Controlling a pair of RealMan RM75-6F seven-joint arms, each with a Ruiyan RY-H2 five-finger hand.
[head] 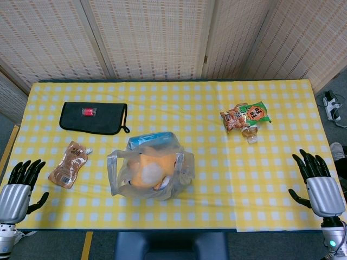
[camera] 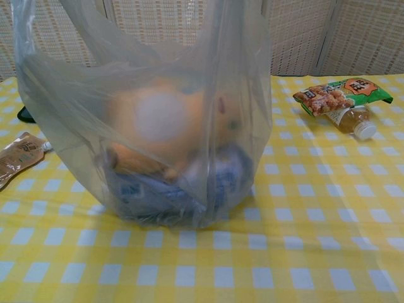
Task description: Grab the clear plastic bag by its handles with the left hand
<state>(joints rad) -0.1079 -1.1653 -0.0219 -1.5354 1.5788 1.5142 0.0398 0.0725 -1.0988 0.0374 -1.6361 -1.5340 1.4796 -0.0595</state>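
At the near edge of the table (head: 271,179), the left hand (head: 19,189) sits at the left corner, fingers spread and pointing away from the robot, holding nothing. The right hand (head: 321,184) sits at the right corner in the same pose, fingers apart and empty. Neither hand shows in the chest view.

The bag (head: 150,174) stands near the front middle of the table, well apart from both hands and somewhat closer to the left one. Its handles (head: 115,162) stick up at the sides, untouched. Through the clear plastic an orange toy (camera: 161,123) sits on top of a blue packet (camera: 164,189); in the chest view the bag fills most of the frame.

Between the left hand and the bag lies a brown pouch (head: 69,164). Farther back on the left is a black case (head: 93,117) with a small red item (head: 88,111) on it. Farther back on the right lie a snack packet (head: 246,115) and a bottle (camera: 355,121), touching each other.
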